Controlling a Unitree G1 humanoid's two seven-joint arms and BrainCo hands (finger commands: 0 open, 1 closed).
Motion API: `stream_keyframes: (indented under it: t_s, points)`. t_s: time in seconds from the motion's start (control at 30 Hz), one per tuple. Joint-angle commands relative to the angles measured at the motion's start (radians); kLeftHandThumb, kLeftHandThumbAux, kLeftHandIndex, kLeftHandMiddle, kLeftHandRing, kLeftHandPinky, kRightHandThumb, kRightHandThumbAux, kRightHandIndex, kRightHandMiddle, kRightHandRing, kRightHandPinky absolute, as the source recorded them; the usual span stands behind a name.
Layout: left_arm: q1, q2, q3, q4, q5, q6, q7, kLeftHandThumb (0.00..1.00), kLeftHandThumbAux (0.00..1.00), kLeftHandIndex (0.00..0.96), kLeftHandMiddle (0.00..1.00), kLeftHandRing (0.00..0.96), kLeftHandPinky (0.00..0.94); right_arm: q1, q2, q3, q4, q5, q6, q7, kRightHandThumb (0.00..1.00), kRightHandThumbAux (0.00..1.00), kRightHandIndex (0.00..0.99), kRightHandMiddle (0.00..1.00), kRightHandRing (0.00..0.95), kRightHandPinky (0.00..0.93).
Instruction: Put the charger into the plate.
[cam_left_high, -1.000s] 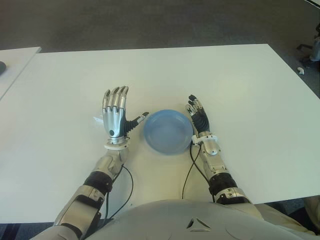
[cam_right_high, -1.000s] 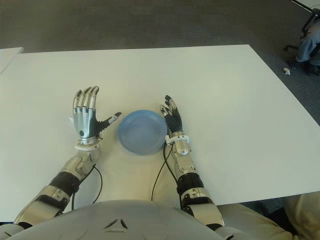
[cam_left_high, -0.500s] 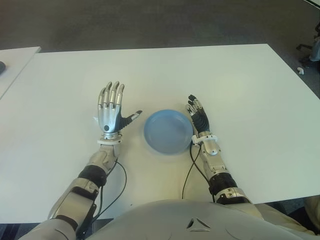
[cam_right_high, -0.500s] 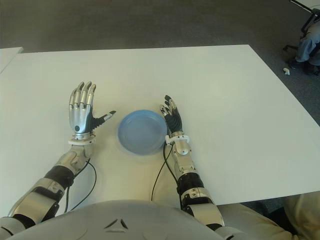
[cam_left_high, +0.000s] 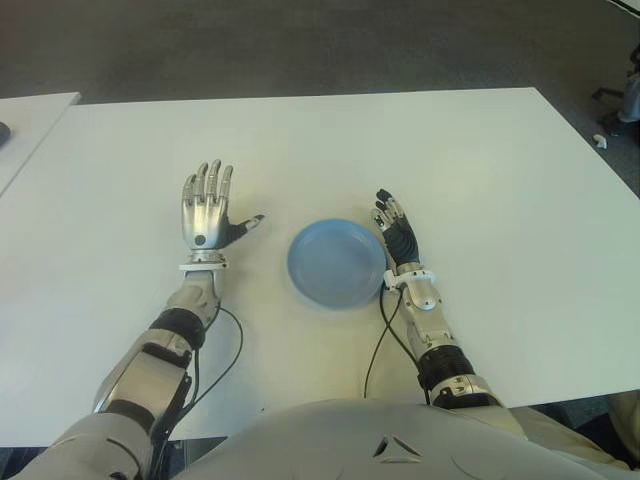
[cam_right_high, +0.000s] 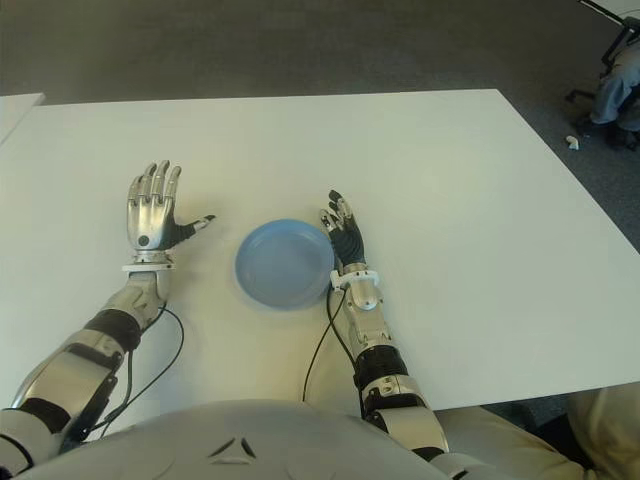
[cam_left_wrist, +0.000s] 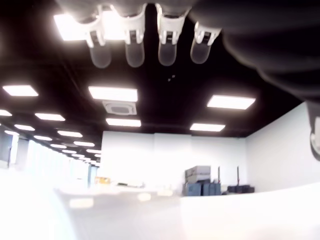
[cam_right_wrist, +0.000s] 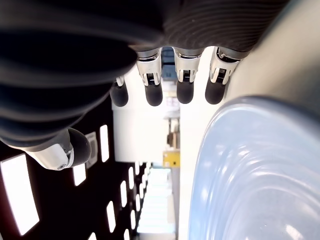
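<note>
Charger nowhere to be seen: neither eye view shows it on the white surface (cam_left_high: 480, 170), in the plate (cam_left_high: 336, 263), or in either hand, so its place cannot be told from here. The plate, blue and round, lies bare near the middle of the surface.

Left hand (cam_left_high: 205, 210) shows at the plate's 9 o'clock, apart from it, palm down, fingers (cam_left_high: 203, 182) spread straight toward 12 and thumb angled toward the plate; it holds nothing. Its wrist view shows only straight fingertips (cam_left_wrist: 134, 52) against a ceiling, with nothing between them. Right hand (cam_left_high: 397, 235) shows just beside the plate's rim at 3 o'clock, fingers loosely extended and empty; its wrist view shows the rim of the plate close alongside.

By judgement, a charger would be a small, stiff plastic block, light, with smooth faces that may slip, possibly trailing a cable or carrying prongs. A pinch across its two broad faces, thumb against fingers, away from any prongs, would suit; it needs no delicate force, and a short drop into the plate would do no harm.

Little else is about: a second white table's corner (cam_left_high: 30, 120) at 10 o'clock, dark floor (cam_left_high: 300, 45) beyond, and black cables (cam_left_high: 385, 335) running from the wrists toward the torso. Nothing stands between either hand and the plate; the trouble is simply finding the charger first.
</note>
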Motion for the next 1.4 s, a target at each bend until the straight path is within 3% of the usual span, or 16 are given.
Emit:
stream_keyframes:
  t_s: [0.03,0.8,1.07,1.4]
  points:
    - [-0.023,0.007,-0.024,0.093,-0.026,0.045,-0.078,0.243,0.375,0.000,0.000,0.000,0.000,0.170,0.009,-0.002,0.147,0.010,0.160,0.000,0.226,0.428,0.000,0.000,0.000,0.069]
    - [-0.097,-0.023,-0.054,0.191,-0.118,0.271,-0.419,0.151,0.299,0.000,0.000,0.000,0.000,0.179,0.007,-0.012,0.159,0.021,0.160,0.009,0.224,0.415,0.000,0.000,0.000,0.084]
    - [-0.096,-0.025,-0.066,0.181,-0.140,0.304,-0.472,0.131,0.293,0.000,0.000,0.000,0.000,0.182,0.005,-0.011,0.162,0.023,0.158,0.010,0.214,0.418,0.000,0.000,0.000,0.089]
    - [-0.080,-0.021,-0.077,0.125,-0.174,0.355,-0.644,0.132,0.294,0.000,0.000,0.000,0.000,0.191,0.001,-0.004,0.153,0.021,0.155,0.013,0.209,0.414,0.000,0.000,0.000,0.082]
